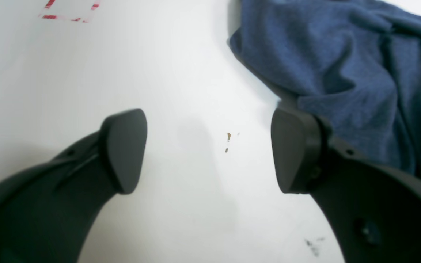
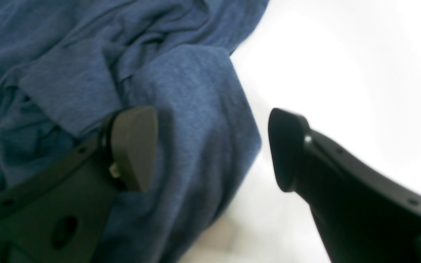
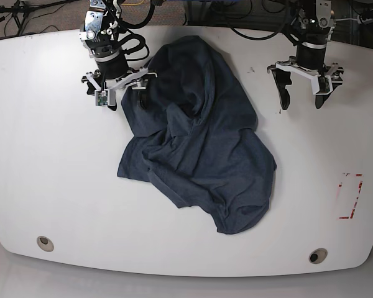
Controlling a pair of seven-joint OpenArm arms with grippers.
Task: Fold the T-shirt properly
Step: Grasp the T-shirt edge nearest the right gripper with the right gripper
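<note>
The T-shirt (image 3: 199,149) is a dark navy-blue heathered cloth lying crumpled in a heap across the middle of the white table (image 3: 50,155). My left gripper (image 3: 301,99) hangs open over bare table to the right of the shirt. In the left wrist view the left gripper (image 1: 210,146) holds nothing, and the T-shirt (image 1: 342,65) lies just past its right finger. My right gripper (image 3: 125,102) is open at the shirt's upper left edge. In the right wrist view the right gripper (image 2: 212,146) straddles the edge of the T-shirt (image 2: 181,109), one finger over cloth, the other over table.
A red tape mark (image 3: 351,195) sits near the table's right edge and also shows in the left wrist view as the tape mark (image 1: 69,11). Round holes (image 3: 45,243) (image 3: 317,255) lie near the front edge. Cables run along the back.
</note>
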